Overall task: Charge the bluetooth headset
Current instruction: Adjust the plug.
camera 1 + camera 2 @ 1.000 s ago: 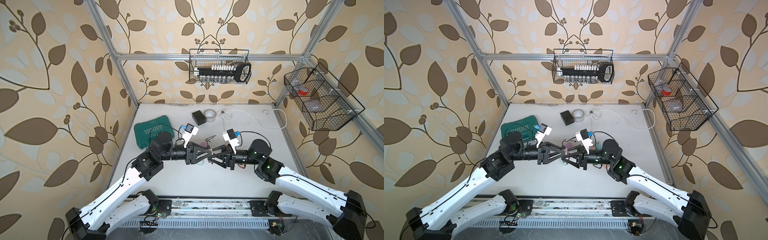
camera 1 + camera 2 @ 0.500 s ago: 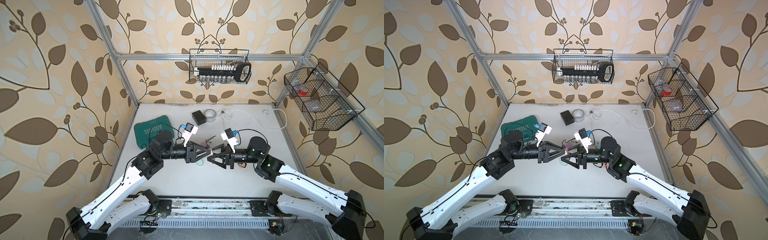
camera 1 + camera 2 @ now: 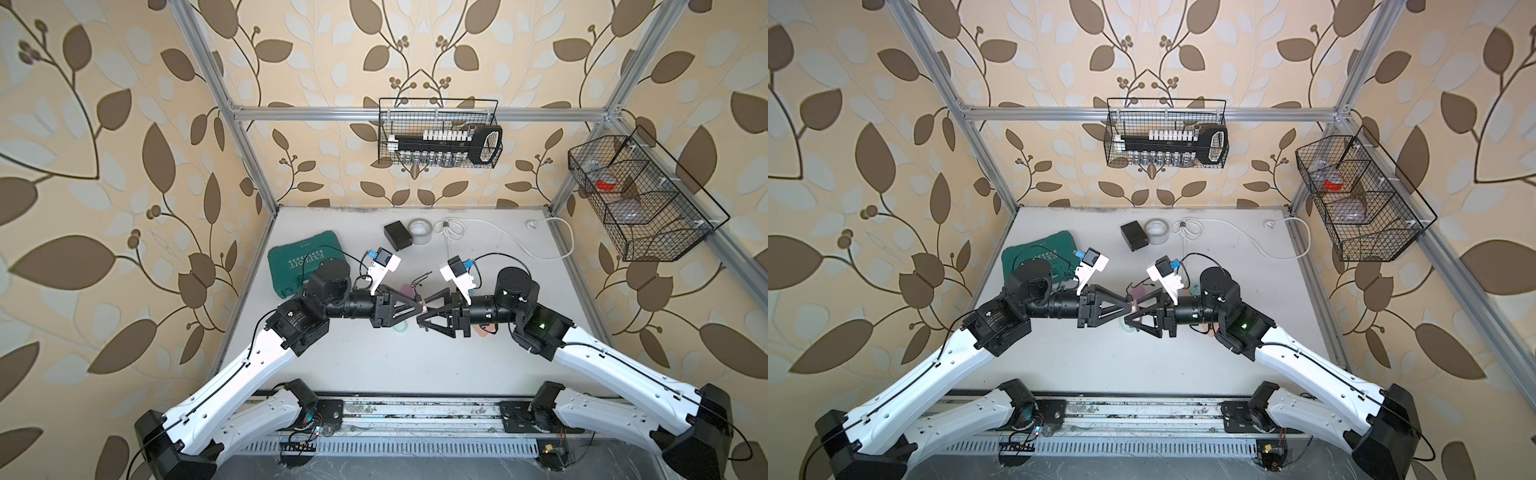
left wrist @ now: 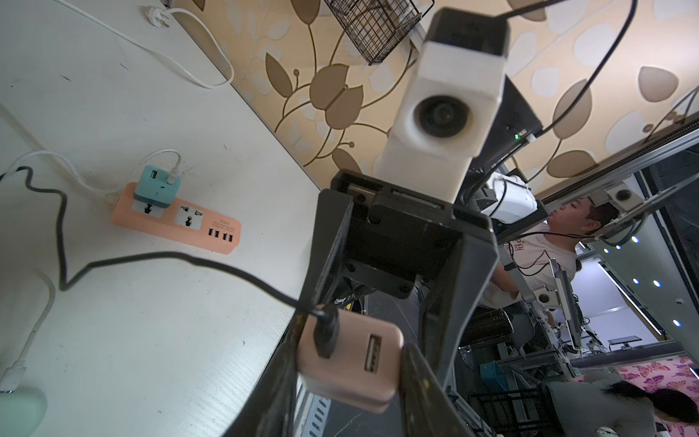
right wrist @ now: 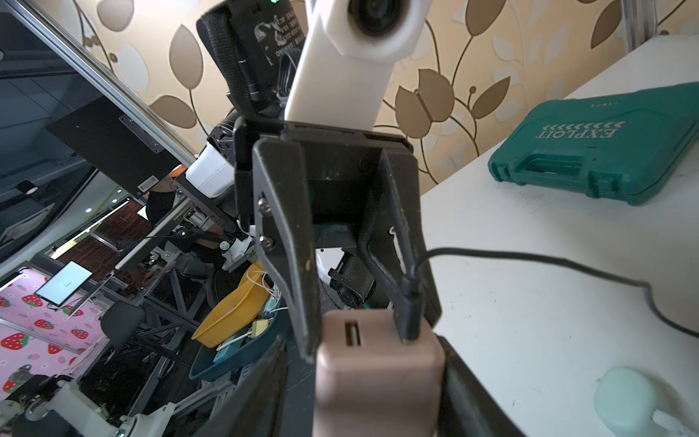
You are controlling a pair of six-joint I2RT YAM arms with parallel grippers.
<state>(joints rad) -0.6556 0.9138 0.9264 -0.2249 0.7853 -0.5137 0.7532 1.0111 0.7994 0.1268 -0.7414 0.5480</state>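
Above white table (image 3: 374, 365), pink charger (image 4: 351, 374) clamped between left jaws, right jaws parted around it.

A robotics lab, dressed up to pass for a home. The cell is a bare aluminium frame (image 3: 415, 111) hung with leaf-print wallpaper (image 3: 104, 166) panels. Two white robot arms (image 3: 249, 365) stand on a rail (image 3: 415, 409) at the front edge of the white worktop (image 3: 374, 365). The wrist views see past the panels to a person (image 4: 556, 242) seated among cabled rigs, a lit monitor (image 5: 64, 283), an office chair (image 5: 121, 321) and a yellow tub (image 5: 234, 314) of cables.
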